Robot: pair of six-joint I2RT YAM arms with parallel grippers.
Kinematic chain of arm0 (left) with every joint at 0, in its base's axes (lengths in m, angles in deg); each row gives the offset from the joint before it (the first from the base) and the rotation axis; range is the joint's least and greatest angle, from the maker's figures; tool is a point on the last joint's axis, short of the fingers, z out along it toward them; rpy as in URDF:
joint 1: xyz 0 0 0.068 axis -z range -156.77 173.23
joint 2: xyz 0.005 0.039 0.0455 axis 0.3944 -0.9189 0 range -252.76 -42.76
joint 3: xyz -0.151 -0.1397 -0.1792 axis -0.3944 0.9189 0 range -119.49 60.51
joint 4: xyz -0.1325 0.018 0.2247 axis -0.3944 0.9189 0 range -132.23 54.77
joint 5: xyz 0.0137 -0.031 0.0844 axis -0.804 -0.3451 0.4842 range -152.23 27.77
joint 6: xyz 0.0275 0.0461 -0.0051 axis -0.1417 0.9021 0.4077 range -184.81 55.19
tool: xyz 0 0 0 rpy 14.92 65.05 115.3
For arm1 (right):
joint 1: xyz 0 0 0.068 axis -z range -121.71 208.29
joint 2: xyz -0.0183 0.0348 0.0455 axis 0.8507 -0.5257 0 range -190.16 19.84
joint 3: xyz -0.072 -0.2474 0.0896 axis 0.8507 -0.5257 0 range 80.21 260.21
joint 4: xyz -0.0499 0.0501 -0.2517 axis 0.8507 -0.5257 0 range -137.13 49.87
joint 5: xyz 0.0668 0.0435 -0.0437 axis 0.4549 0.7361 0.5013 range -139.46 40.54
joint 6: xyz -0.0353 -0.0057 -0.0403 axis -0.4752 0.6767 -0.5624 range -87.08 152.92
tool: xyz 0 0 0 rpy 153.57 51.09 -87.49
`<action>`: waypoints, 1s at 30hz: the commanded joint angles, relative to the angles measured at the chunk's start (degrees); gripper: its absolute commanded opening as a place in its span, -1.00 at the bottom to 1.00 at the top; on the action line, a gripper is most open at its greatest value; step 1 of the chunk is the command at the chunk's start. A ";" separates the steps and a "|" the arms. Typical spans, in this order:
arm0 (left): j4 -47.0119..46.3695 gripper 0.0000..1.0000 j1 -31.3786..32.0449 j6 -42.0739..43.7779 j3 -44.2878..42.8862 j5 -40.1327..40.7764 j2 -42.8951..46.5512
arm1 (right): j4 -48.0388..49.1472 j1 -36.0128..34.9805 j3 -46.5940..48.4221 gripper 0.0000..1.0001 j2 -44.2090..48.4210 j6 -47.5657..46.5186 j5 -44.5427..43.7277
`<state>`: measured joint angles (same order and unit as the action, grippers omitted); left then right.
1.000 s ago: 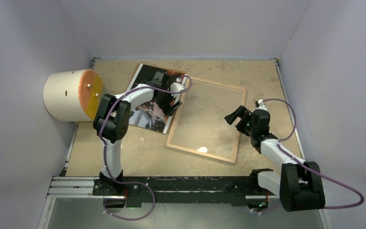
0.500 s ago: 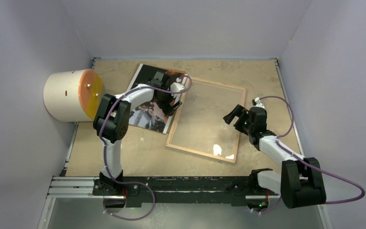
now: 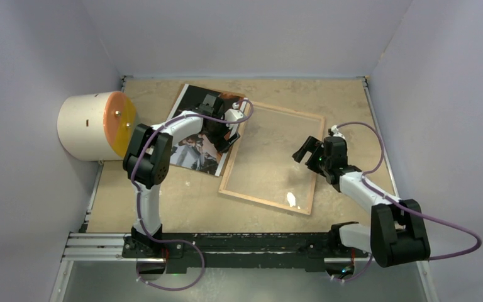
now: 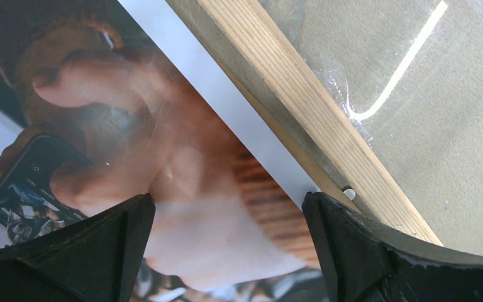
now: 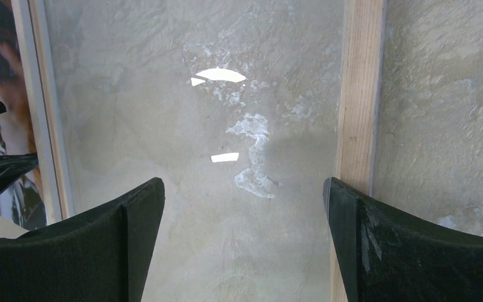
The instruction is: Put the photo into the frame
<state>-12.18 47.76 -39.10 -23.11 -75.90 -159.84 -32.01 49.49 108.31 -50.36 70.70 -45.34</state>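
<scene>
The large glossy paper photo [image 3: 190, 150], dark with reddish tones, lies flat at the left of the tan surface [image 3: 163, 207]. Its right edge meets the left rail of the thin, wood-edged, glass-paned frame [image 3: 261, 201]. It looks light, floppy and slick, so it would be hard to pinch while flat; I'd lift it by that white-bordered edge. The left hand [image 4: 226, 214] hovers wide open right there. The right hand [image 3: 305, 153], equally wide, is still over the frame just inside its right rail, and the glare on the glass has shifted.

Left tool [image 4: 226, 207] jaws wide apart; right tool [image 5: 244, 189] same.
</scene>
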 commanded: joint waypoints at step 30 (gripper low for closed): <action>2.68 0.95 1.74 1.66 3.37 1.96 -2.32 | -16.53 -14.37 10.63 0.98 -6.49 -2.60 -23.07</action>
<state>-12.36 47.78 -39.07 -22.93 -75.51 -159.69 -44.62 36.46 116.26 -56.32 67.66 -65.07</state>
